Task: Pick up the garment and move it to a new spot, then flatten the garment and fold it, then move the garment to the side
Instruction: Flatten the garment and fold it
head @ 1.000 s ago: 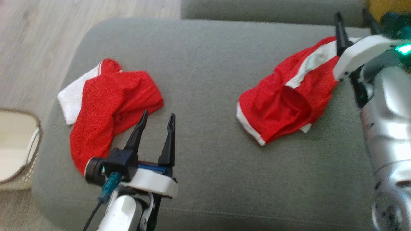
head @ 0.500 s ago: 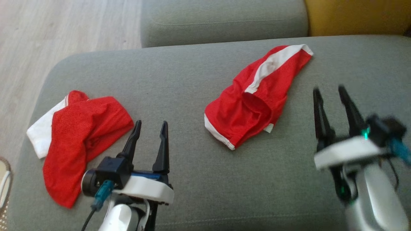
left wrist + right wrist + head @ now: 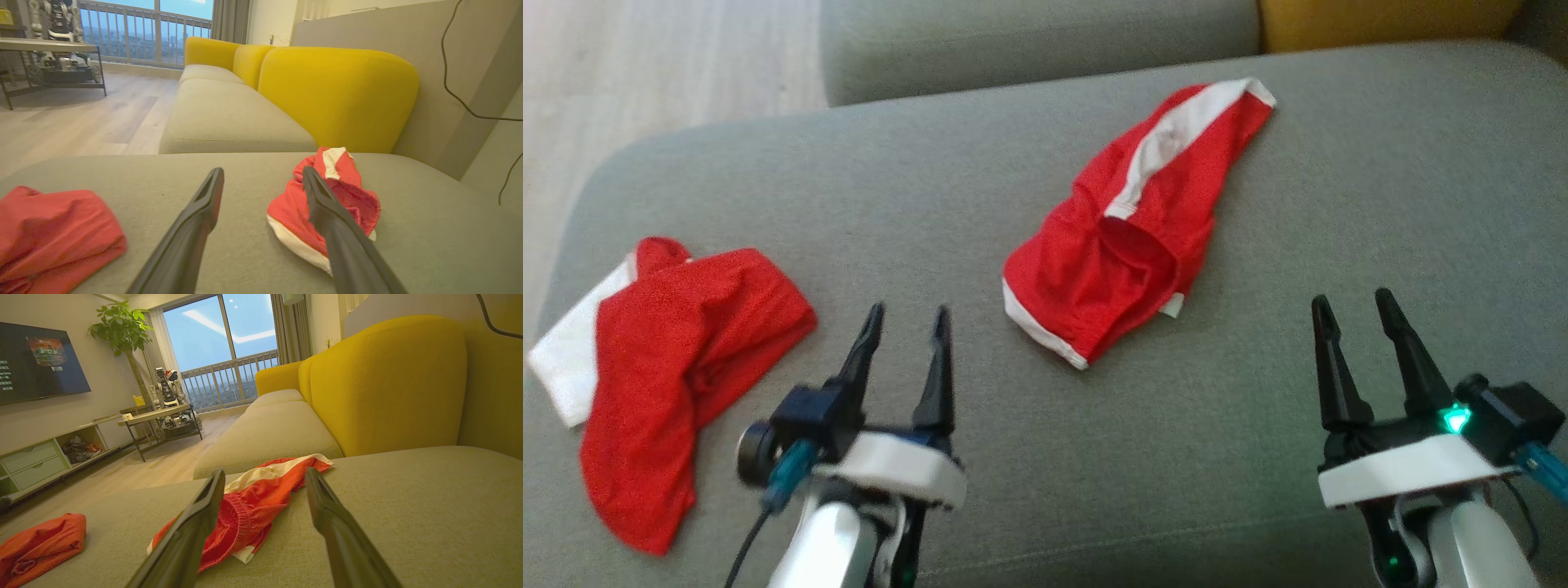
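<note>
a second ago the right gripper (image 3: 1352, 300) stood at the white-banded far end of the garment (image 3: 1142, 237). now it hangs at the lower right of the head view, apart from the cloth, its two dark fingers spread with nothing between them. the whole head view has shifted as well, so the camera has turned. the garment's crumpled shape looks the same as before: red with white trim, lying slantwise on the middle of the grey seat cushion (image 3: 915, 188), its white-striped end toward the backrest. the left gripper (image 3: 908, 314) sits at the lower left much as it did, jaws released and empty, between the garment and a second red garment (image 3: 678, 351) bunched near the cushion's left edge. in the left wrist view the garment shows just behind one finger, and in the right wrist view it lies beyond both fingers. the cushion is a woven grey-green fabric. another grey seat (image 3: 1029, 41) adjoins it, with a yellow backrest (image 3: 339, 94) behind. pale wooden floor (image 3: 645, 65) lies to the left. the right wrist view shows a wall television (image 3: 41, 359), a potted tree (image 3: 122, 326), a low table (image 3: 159, 414) and a balcony railing (image 3: 229, 375) behind glass.
</note>
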Controlling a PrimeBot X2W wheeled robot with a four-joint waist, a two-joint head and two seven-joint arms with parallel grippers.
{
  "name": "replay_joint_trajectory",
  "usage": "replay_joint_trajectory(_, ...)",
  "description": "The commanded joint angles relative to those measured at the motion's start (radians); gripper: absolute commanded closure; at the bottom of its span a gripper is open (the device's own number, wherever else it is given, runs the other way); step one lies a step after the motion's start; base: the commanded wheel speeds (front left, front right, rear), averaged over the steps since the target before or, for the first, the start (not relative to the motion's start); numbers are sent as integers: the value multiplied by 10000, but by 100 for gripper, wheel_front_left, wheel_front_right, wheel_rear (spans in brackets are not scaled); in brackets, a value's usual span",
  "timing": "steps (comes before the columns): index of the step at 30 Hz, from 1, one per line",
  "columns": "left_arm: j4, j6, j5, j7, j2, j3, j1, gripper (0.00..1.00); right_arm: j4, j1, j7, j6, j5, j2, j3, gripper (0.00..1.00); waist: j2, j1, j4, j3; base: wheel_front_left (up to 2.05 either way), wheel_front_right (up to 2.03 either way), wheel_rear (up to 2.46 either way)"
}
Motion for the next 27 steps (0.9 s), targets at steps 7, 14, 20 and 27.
replay_joint_trajectory(7, 1146, -367, -53, -61, -1, -764, -2679, 0, -682, -791, -90, -2, 114, 0, 599, 0, 0, 1, -1247, 1178, 0, 0, 0)
replay_joint_trajectory(14, 3776, -345, 524, 174, 1, -1396, -4709, 0, -1055, -1075, -90, -2, 380, 0, 904, 0, 0, 1, -2189, 1973, 0, 0, 0)
replay_joint_trajectory(20, 5880, -474, 1294, 387, 113, -2005, -6155, 0, -1261, -1198, -91, -2, 687, 0, 1116, 0, 0, 1, -2845, 2444, 0, 0, 0)
replay_joint_trajectory(27, 7172, -46, 1385, 73, 91, -1954, -7118, 0, -1258, -1175, -91, -2, 933, 1, 1198, 0, 0, 1, -3150, 2636, 0, 0, 0)
